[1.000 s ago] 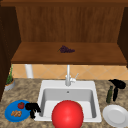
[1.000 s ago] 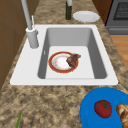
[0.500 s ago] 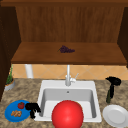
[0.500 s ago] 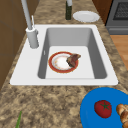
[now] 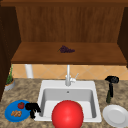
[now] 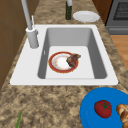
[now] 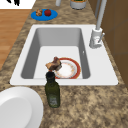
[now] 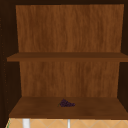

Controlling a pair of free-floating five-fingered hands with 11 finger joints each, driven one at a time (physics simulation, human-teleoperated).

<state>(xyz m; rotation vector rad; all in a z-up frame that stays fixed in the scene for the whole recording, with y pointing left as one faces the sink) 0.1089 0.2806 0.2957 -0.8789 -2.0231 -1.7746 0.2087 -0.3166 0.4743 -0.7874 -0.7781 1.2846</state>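
The round blue plate (image 5: 10, 113) lies on the speckled stone counter (image 5: 27, 92) left of the white sink (image 5: 41, 93), carrying a red tomato (image 5: 21, 105) and brown nuts (image 5: 16, 113). The left robot hand (image 5: 32, 108) hovers at its right edge, fingers curled downward, seemingly holding nothing. The right robot hand (image 5: 112, 80) hovers near the dark green glass bottle (image 5: 109, 96), not touching it, beside a white plate (image 5: 116, 115).
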